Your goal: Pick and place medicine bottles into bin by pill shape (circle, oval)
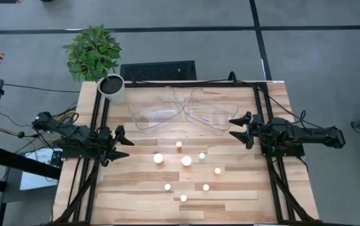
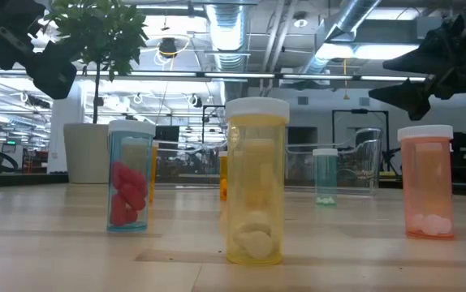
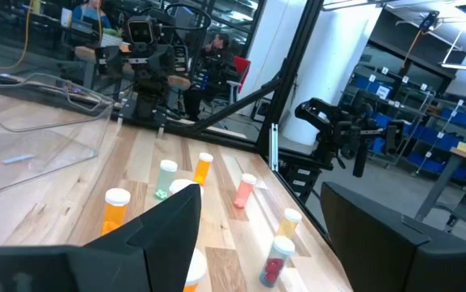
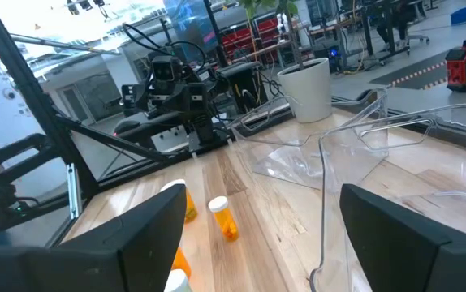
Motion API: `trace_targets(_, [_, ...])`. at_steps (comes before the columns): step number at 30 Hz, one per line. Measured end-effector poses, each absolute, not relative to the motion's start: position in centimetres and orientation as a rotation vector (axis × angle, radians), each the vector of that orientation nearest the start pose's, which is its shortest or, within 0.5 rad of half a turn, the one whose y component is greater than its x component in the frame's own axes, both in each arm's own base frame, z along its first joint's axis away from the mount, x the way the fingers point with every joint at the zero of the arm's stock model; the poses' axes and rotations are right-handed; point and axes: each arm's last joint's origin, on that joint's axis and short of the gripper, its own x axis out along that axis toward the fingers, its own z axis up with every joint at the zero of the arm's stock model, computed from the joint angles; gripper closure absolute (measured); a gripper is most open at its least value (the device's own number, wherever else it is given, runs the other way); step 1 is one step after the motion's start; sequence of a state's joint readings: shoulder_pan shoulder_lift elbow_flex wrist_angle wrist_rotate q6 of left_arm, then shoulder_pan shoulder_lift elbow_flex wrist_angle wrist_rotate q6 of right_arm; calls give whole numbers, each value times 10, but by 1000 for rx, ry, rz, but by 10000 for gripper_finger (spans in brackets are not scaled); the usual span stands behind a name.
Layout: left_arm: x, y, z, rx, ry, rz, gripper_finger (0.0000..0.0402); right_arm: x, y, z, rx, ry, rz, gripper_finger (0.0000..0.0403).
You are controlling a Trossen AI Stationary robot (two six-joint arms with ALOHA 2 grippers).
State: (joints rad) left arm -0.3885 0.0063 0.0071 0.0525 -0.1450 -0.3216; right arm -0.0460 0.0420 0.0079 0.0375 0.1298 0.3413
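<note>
Several small medicine bottles with white caps stand upright on their bases in the middle of the wooden table, among them one [image 1: 158, 158], another [image 1: 186, 161] and a third [image 1: 217, 170]. In the low view a yellow bottle [image 2: 256, 191] stands nearest, with a red-pill bottle [image 2: 130, 174] and a pink one [image 2: 426, 180] to either side. Two clear bins [image 1: 155, 114] [image 1: 210, 113] sit side by side at the far middle. My left gripper [image 1: 122, 144] hovers open at the left edge. My right gripper [image 1: 236, 129] hovers open at the right edge. Both point level toward the bottles and touch nothing.
A white pot [image 1: 111, 88] with a green plant stands at the table's far left corner. Black frame rails [image 1: 98, 125] [image 1: 264, 125] run along the left and right sides. Bare wood lies between the bottles and the near edge.
</note>
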Motion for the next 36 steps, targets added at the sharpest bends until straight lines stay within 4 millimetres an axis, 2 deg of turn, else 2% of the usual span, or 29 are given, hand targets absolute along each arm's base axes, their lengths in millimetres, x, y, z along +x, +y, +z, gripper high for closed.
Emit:
trace_targets(11, [92, -32, 171, -317, -28, -204, 154, 99, -8, 166, 340, -33, -173, 69])
trace_targets(17, [92, -31, 172, -464, -22, -184, 154, 99, -8, 167, 340, -33, -174, 69])
trace_targets(22, [92, -30, 177, -707, -62, -193, 154, 99, -8, 166, 341, -33, -174, 69])
trace_targets(25, [92, -28, 177, -740, -79, -121, 154, 99, -8, 167, 341, -33, -173, 69])
trace_targets(28, [92, -24, 176, -750, -124, 33, 154, 99, -8, 166, 340, -33, -174, 69])
trace_targets(33, [90, -17, 182, -921, -279, 221, 154, 99, -8, 167, 341, -34, -174, 69])
trace_targets(36, [88, -15, 189, -1012, -370, 214, 154, 99, -8, 167, 342, -34, -174, 69])
